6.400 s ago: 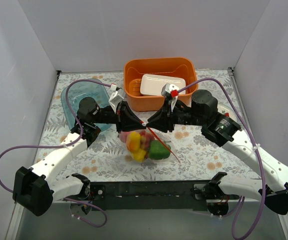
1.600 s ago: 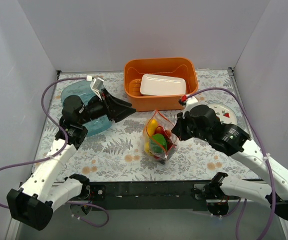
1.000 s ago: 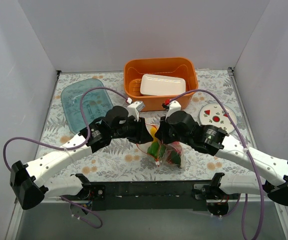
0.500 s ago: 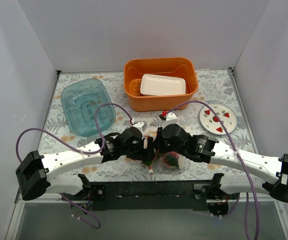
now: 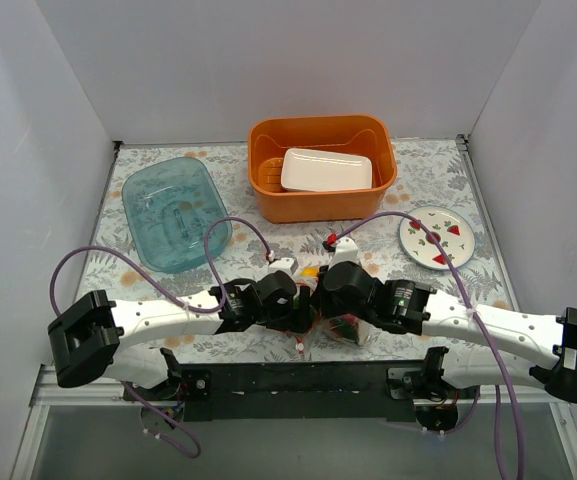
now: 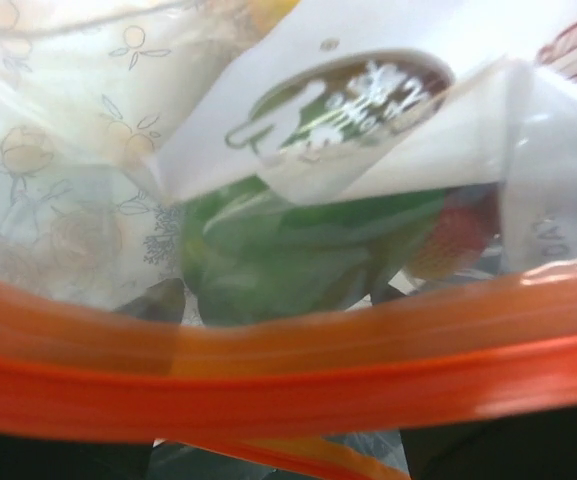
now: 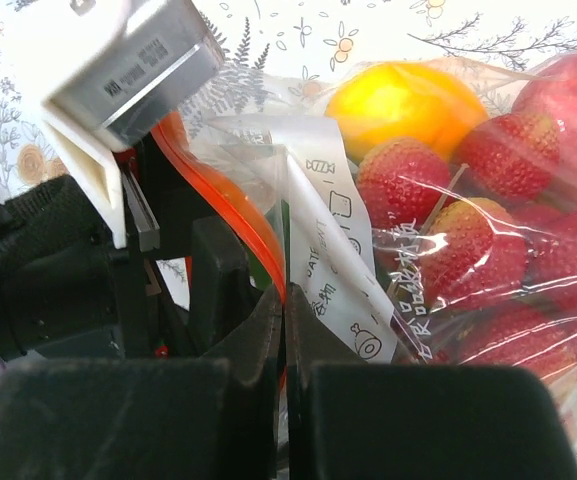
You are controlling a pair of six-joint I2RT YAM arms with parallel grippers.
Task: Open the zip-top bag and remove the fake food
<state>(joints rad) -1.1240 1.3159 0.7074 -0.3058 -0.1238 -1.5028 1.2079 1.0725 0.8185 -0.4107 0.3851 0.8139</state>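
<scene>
The zip-top bag [image 5: 340, 322] hangs low near the table's front edge, between both wrists. My right gripper [image 7: 285, 300] is shut on the bag's mouth edge, with the orange-red zip strip [image 7: 230, 205] running up out of the pinch. Through the clear plastic shows the fake food: an orange-yellow pepper [image 7: 403, 105], bumpy red pieces [image 7: 418, 190] and a green pepper [image 6: 298, 260]. My left gripper [image 6: 278, 455] stands open, its dark fingers at the bottom corners. The zip strip [image 6: 288, 385] lies blurred across the gap between them. From above, the left gripper [image 5: 303, 305] faces the right gripper [image 5: 320, 300] closely.
An orange basin [image 5: 268, 195] holding a white tray [image 5: 326, 170] stands at the back centre. A teal see-through tray [image 5: 173, 210] lies at the back left and a white plate with red triangles [image 5: 436, 238] at the right. The black base rail [image 5: 298, 380] runs just below the bag.
Both wrists have dropped and drawn back toward the front edge, taking the bag along. The left gripper's jaws have gone from nearly shut to wide. The right gripper has gone from partly open to shut.
</scene>
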